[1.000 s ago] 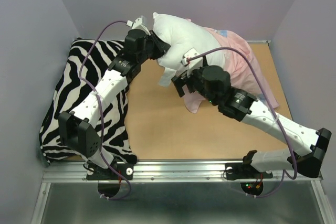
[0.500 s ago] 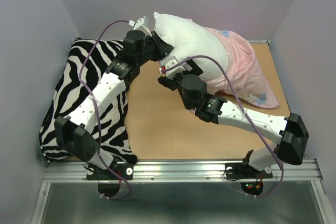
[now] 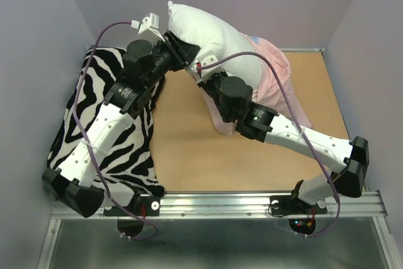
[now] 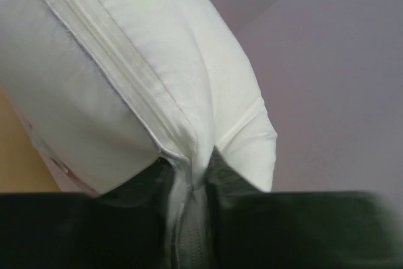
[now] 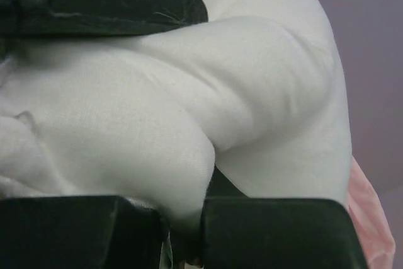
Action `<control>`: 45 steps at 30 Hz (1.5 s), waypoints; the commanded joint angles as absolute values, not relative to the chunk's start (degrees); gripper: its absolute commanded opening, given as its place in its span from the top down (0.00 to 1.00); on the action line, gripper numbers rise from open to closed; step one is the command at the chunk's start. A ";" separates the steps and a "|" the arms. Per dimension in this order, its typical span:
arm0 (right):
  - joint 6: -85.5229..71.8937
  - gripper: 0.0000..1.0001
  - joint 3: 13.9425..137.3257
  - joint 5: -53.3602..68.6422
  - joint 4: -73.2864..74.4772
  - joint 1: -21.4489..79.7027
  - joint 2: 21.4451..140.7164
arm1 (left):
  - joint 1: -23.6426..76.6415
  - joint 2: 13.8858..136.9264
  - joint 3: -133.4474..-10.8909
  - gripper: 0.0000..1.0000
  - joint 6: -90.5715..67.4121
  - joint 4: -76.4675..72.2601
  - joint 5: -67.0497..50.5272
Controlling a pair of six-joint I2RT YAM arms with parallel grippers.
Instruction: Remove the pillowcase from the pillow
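Observation:
The white pillow (image 3: 211, 36) is held up off the table at the back, its right half still inside the pink pillowcase (image 3: 277, 74), which hangs down toward the table. My left gripper (image 3: 184, 51) is opening a little on the pillow's bare left end; in the left wrist view the seam (image 4: 157, 130) is pinched between the jaws (image 4: 192, 184). My right gripper (image 3: 206, 79) is just below, shut on a fold of the white pillow (image 5: 189, 111). A strip of the pink pillowcase (image 5: 371, 218) shows at the right edge of the right wrist view.
A black-and-white zebra-striped cushion (image 3: 107, 124) lies along the left side under the left arm. The brown table (image 3: 189, 149) is walled in by lilac panels at the back and sides. A metal rail (image 3: 220, 205) runs along the near edge.
The right gripper left the pillowcase, moved left to the pillow's underside and shut on it. The left arm lifted the pillow up and to the left.

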State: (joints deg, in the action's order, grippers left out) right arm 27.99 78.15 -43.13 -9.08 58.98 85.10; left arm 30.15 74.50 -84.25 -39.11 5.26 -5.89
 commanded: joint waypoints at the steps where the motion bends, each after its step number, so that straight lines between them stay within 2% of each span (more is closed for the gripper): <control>1: 19.43 0.99 89.71 -42.98 -5.64 57.22 79.37 | 31.20 67.50 -89.03 0.51 -37.18 -3.76 -5.30; 2: 19.08 1.00 90.95 -43.50 -5.02 57.22 79.19 | 31.20 66.28 -89.03 0.30 -36.92 -4.65 -4.06; 4: 18.46 0.99 93.24 -44.56 -3.61 57.22 78.49 | 31.20 65.04 -89.29 0.22 -35.43 -7.12 -0.03; 9: 16.79 0.99 97.90 -46.05 -0.71 57.13 76.64 | 31.20 61.36 -90.26 0.22 -34.19 -7.83 12.11; 13: 16.26 0.99 102.73 -47.81 2.89 56.95 76.73 | 31.03 61.08 -87.73 0.21 -35.85 -1.59 23.79; 15: 15.47 0.99 105.02 -47.81 4.21 56.87 76.90 | 30.06 61.43 -84.74 0.20 -36.99 -2.28 24.61; 18: 14.60 0.99 108.62 -47.29 5.97 56.95 76.91 | 25.95 63.88 -79.20 0.20 -39.45 -5.96 19.09; 27: 10.90 0.99 112.41 -45.35 10.98 56.95 74.09 | 18.28 80.13 -73.92 0.20 -42.01 -31.86 -14.72; 31: 8.88 0.99 110.05 -44.56 13.27 56.95 71.03 | 18.37 82.70 -73.21 0.20 -44.64 -38.93 -17.40; 39: 2.13 0.99 95.64 -35.87 13.71 56.95 58.55 | 18.37 81.74 -70.67 0.20 -46.76 -43.84 -16.17; 45: 0.18 0.99 91.06 -33.22 13.97 56.95 54.23 | 20.21 81.83 -67.33 0.20 -46.85 -54.65 -24.95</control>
